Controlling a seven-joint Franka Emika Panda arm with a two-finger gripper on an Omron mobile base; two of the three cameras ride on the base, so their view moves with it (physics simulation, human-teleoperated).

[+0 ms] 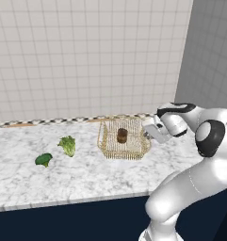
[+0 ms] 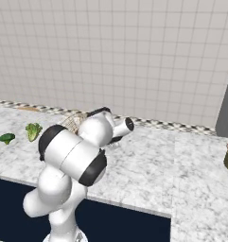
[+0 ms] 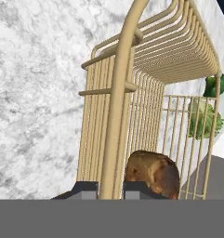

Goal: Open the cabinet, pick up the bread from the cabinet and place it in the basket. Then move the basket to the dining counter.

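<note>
Right at your hand [image 3: 110, 188], the two dark fingertips sit clamped on either side of a thick rim wire of the basket [image 3: 146, 69]. You see pale golden-tan wire, open-weave, shallow and rectangular. Inside it, just past the fingertips, lies the bread [image 3: 153, 171], a small rounded brown lump. The basket stands on the marbled desk [image 1: 82, 174], near the tiled wall; beyond it lie a green broccoli piece and a pale-green lettuce.

Tiled wall [image 1: 86, 56] (pale, gridded)
</note>
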